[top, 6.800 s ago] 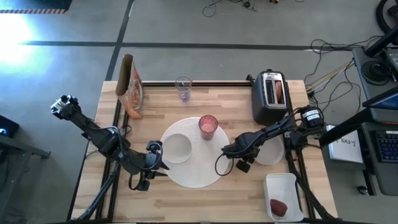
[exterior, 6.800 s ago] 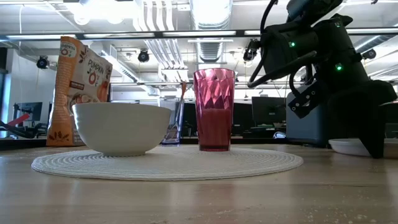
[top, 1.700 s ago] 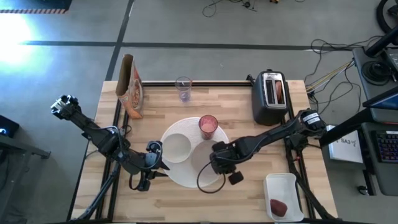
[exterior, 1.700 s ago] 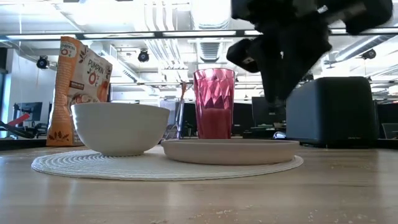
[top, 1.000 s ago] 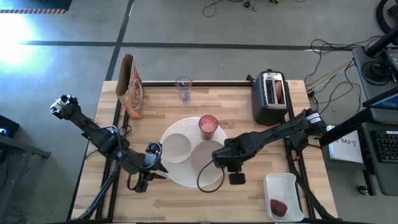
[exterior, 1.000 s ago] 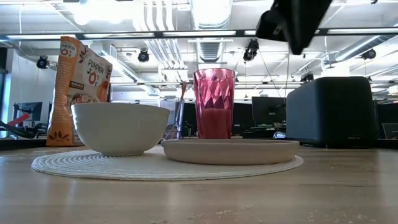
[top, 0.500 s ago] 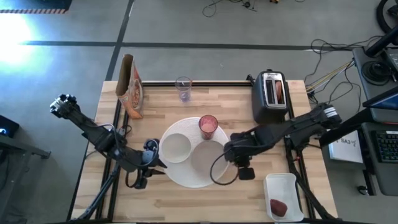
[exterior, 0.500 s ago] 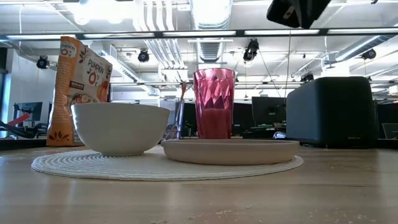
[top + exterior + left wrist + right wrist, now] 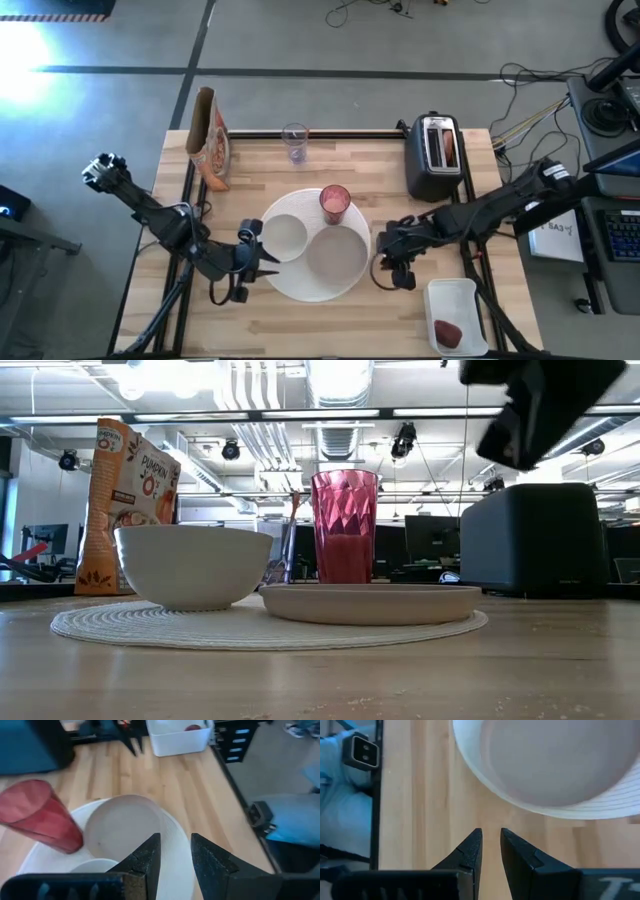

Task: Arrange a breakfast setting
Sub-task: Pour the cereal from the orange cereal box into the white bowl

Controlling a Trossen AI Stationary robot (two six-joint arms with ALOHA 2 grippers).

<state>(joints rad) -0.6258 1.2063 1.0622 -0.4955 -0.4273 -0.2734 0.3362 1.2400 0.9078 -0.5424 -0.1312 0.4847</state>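
Right gripper (image 9: 383, 243): above bare bench just beside the mat's right edge, fingers nearly closed with a thin gap, holding nothing
Left gripper (image 9: 268, 264): near the mat's left edge beside the bowl, fingers slightly parted, empty
Plate (image 9: 337, 253): flat on the right half of the round woven mat (image 9: 290, 285)
Bowl (image 9: 282, 236): on the mat's left half, just beside the plate
Tumbler (image 9: 335, 203): upright at the mat's far edge
Bread (image 9: 449, 148): in a slot of the toaster (image 9: 433, 156), far right corner
Fruit (image 9: 447, 331): in the white tray (image 9: 457, 316), near right corner
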